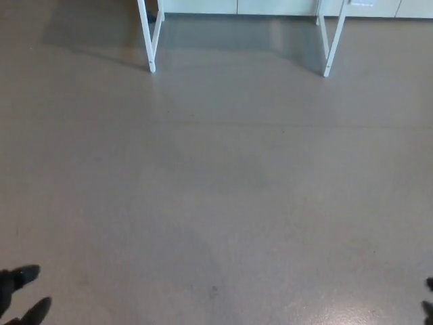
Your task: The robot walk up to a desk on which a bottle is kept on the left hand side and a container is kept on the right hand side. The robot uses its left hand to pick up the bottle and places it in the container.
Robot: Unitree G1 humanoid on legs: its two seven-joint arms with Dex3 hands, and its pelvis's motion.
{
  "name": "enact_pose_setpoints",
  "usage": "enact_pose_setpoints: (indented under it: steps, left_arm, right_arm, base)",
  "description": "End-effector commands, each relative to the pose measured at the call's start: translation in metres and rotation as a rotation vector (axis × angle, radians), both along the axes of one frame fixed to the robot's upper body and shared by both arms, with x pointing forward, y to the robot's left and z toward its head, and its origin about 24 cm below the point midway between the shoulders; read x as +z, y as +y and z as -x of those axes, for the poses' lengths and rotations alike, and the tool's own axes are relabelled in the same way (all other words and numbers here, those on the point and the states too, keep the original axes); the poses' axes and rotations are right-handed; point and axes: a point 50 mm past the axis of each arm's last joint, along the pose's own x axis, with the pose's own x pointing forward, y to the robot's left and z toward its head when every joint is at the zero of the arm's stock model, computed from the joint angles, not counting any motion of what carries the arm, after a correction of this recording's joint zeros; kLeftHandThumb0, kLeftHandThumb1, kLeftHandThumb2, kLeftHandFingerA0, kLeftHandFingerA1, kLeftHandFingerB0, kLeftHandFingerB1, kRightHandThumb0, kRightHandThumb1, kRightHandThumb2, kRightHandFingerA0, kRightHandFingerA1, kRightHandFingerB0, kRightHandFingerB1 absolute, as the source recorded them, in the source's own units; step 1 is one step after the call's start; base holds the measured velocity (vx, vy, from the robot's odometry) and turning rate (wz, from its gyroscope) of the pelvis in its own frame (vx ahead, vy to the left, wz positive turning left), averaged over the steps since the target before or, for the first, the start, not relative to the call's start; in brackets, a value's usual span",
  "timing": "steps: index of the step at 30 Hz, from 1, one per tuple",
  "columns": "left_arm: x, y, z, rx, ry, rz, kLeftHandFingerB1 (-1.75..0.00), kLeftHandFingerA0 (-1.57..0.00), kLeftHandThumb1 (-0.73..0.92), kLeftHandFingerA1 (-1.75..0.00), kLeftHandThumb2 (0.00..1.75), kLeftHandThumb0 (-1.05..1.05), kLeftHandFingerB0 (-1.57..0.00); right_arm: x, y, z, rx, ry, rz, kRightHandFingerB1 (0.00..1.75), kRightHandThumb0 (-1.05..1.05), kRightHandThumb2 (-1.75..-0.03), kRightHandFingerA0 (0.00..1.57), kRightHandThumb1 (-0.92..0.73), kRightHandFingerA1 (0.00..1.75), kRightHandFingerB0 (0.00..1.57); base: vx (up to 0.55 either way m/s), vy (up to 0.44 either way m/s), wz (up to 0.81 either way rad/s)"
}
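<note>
No bottle, container or desk top shows in the head view. Only two white desk legs, the left one (150, 37) and the right one (333, 40), stand at the top of the picture on a grey floor (216, 189). My left hand (20, 294) shows at the bottom left corner with two black fingers spread apart and nothing between them. A sliver of my right hand (429, 298) peeks in at the bottom right edge; its fingers cannot be made out.
A pale cabinet or wall base (270, 7) runs along the top edge behind the desk legs. The desk's shadow falls on the floor between and left of the legs.
</note>
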Motion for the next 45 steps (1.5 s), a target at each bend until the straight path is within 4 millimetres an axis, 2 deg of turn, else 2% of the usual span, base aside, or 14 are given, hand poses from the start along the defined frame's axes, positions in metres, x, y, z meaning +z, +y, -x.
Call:
enact_pose_setpoints:
  steps: [1,8,12,13,14,15,18,22,31,32,33,41,42,45]
  left_arm:
    - [-0.016,0.008,0.046,0.073,0.093,0.123,-0.34,-0.45,0.68,-0.42,0.6,-0.25,-0.32]
    - [-0.028,0.007,0.047,0.022,0.166,0.09,-0.33,-0.49,0.68,-0.43,0.6,-0.25,-0.3]
    - [-0.031,0.01,0.058,-0.004,0.2,0.077,-0.32,-0.45,0.67,-0.42,0.6,-0.28,-0.27]
    - [-0.03,0.011,0.06,-0.022,0.215,0.068,-0.31,-0.43,0.68,-0.41,0.6,-0.29,-0.26]
    - [-0.03,0.012,0.06,-0.028,0.217,0.064,-0.47,-0.34,0.49,-0.58,0.91,-0.24,-0.13]
    - [-0.029,0.013,0.061,-0.034,0.222,0.055,-0.32,-0.44,0.67,-0.42,0.61,-0.31,-0.27]
    - [-0.029,0.014,0.062,-0.042,0.232,0.044,-0.32,-0.43,0.67,-0.42,0.61,-0.31,-0.27]
    - [-0.028,0.016,0.06,-0.067,0.247,0.024,-0.32,-0.47,0.66,-0.43,0.59,-0.3,-0.29]
    - [-0.027,0.013,0.058,-0.121,0.257,0.008,-0.32,-0.44,0.68,-0.42,0.61,-0.31,-0.27]
    - [-0.028,0.013,0.058,-0.126,0.257,0.004,-0.32,-0.44,0.68,-0.42,0.61,-0.31,-0.27]
    - [-0.028,0.013,0.058,-0.129,0.258,0.0,-0.32,-0.45,0.68,-0.43,0.61,-0.31,-0.27]
    - [-0.029,0.011,0.056,-0.137,0.259,-0.006,-0.32,-0.47,0.66,-0.43,0.59,-0.3,-0.29]
    - [-0.029,0.011,0.056,-0.138,0.259,-0.005,-0.32,-0.48,0.66,-0.43,0.59,-0.3,-0.28]
    - [-0.028,0.011,0.055,-0.149,0.257,-0.005,-0.32,-0.48,0.67,-0.43,0.59,-0.3,-0.27]
  right_arm:
    - [0.0,-0.018,0.034,-0.064,-0.008,-0.07,0.4,-0.36,-0.6,0.62,-0.69,0.45,0.51]
    - [-0.023,-0.016,0.055,0.005,0.151,-0.04,0.48,-0.48,-0.83,0.54,-0.55,0.56,0.36]
    - [-0.03,-0.017,0.074,0.049,0.216,-0.037,0.34,-0.4,-0.59,0.58,-0.66,0.43,0.39]
    - [-0.03,-0.018,0.078,0.053,0.229,-0.04,0.45,-0.48,-0.82,0.54,-0.57,0.55,0.32]
    - [-0.031,-0.019,0.08,0.047,0.231,-0.046,0.46,-0.5,-0.83,0.54,-0.56,0.55,0.32]
    - [-0.032,-0.02,0.083,0.031,0.236,-0.062,0.46,-0.5,-0.83,0.54,-0.56,0.55,0.32]
    - [-0.033,-0.022,0.089,-0.002,0.241,-0.087,0.35,-0.44,-0.59,0.63,-0.64,0.44,0.39]
    - [-0.036,-0.021,0.095,0.017,0.263,-0.079,0.46,-0.5,-0.84,0.55,-0.56,0.56,0.31]
    - [-0.038,-0.017,0.098,0.053,0.279,-0.078,0.46,-0.48,-0.83,0.53,-0.58,0.54,0.33]
    - [-0.039,-0.017,0.098,0.054,0.284,-0.079,0.34,-0.4,-0.6,0.59,-0.69,0.42,0.39]
    - [-0.04,-0.017,0.098,0.053,0.291,-0.077,0.46,-0.49,-0.83,0.53,-0.58,0.54,0.33]
    - [-0.04,-0.019,0.099,0.047,0.297,-0.071,0.47,-0.5,-0.83,0.54,-0.57,0.54,0.35]
    - [-0.04,-0.018,0.1,0.048,0.293,-0.072,0.35,-0.41,-0.61,0.62,-0.69,0.43,0.41]
    - [-0.04,-0.019,0.101,0.044,0.295,-0.072,0.47,-0.49,-0.83,0.53,-0.58,0.54,0.36]
  base:
    - [0.02,0.006,-0.09]
    - [0.01,-0.023,0.09]
    - [0.01,0.045,-0.08]
    - [0.01,0.09,-0.33]
    - [0.03,0.124,-0.5]
    - [0.2,0.227,-0.54]
    - [0.48,0.281,-0.32]
    - [0.22,0.144,0.05]
    - [0.24,-0.132,0.15]
    - [0.3,-0.252,0.66]
    - [0.3,-0.24,0.54]
    - [0.26,-0.13,0.03]
    - [0.27,-0.01,-0.15]
    - [0.32,0.109,-0.21]
